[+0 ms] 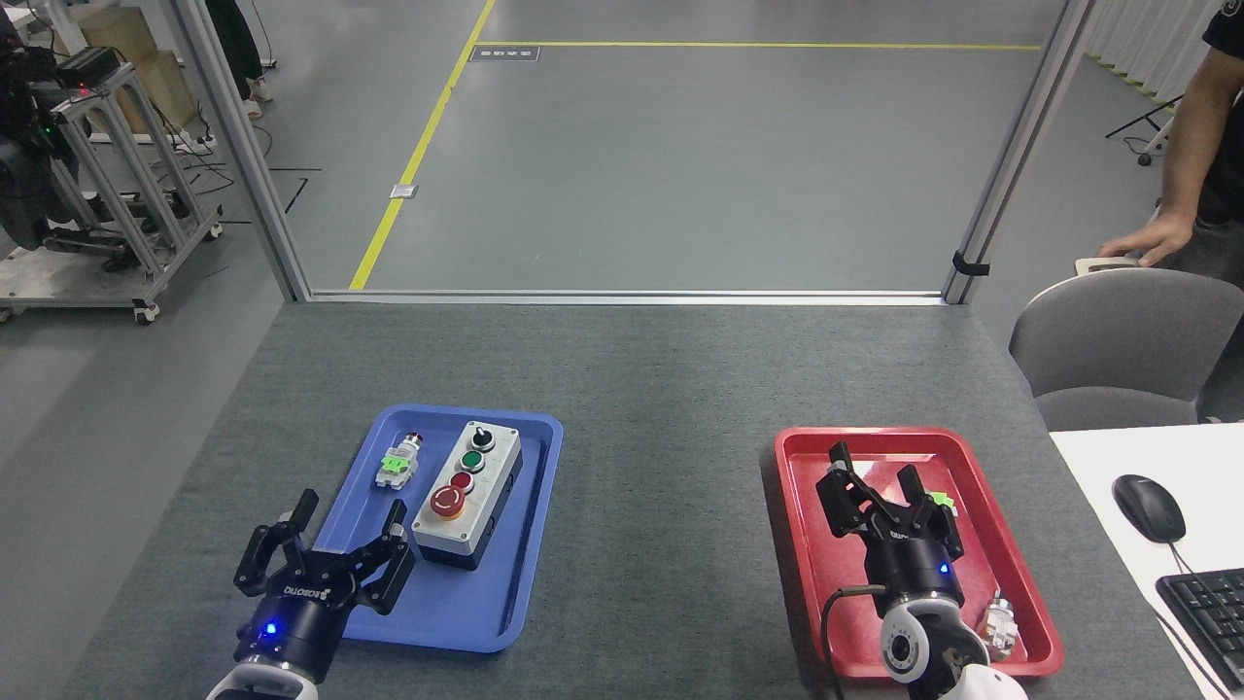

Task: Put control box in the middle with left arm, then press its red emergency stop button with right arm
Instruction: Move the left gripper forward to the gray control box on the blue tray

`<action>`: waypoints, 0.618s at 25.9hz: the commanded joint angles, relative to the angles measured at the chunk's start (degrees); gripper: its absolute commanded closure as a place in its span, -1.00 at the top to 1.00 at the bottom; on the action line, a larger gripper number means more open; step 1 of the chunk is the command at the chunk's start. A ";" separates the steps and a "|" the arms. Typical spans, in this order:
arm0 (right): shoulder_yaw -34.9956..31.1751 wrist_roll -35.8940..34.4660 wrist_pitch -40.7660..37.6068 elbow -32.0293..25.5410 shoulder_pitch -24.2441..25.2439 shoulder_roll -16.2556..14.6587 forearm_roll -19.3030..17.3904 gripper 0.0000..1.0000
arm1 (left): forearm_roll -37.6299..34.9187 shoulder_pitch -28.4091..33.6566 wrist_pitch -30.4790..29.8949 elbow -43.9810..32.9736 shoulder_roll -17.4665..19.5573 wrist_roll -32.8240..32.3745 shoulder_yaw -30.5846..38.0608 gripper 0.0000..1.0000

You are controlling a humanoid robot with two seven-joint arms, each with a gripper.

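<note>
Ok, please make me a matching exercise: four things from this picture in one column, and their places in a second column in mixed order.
1. control box
2. computer mouse
3. right end effector
4. chair

A. over the red tray
B. in the blue tray
C. beyond the white desk
D. on the white desk

Pairs: 1-B, 2-D, 3-A, 4-C

Bare tabletop [671, 457] between blue tray [525, 622] and red tray [807, 544] is wide open, nothing on it. Far strip of table up to the metal rail [622, 297] also free. Control box [468, 494] sits in blue tray, right side, close to the tray's raised rim. Small loose push-button [398, 464] lies just left of box, narrow gap between them. Left gripper [326, 544] hovers at the tray's near-left corner, fingers spread. Right gripper [889, 506] hangs over red tray. Chair [1127, 340] beyond the right edge.
</note>
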 commanded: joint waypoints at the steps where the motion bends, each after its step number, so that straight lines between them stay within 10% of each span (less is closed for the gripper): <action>1: 0.00 0.04 -0.06 0.00 -0.07 -0.03 0.00 1.00 | 0.00 0.16 0.03 -0.01 -0.06 0.10 0.03 0.98; 16: 0.00 0.74 -0.23 -0.09 -0.33 -0.56 -2.29 1.00 | 1.14 3.14 -4.37 -6.52 -0.06 0.02 -0.32 0.98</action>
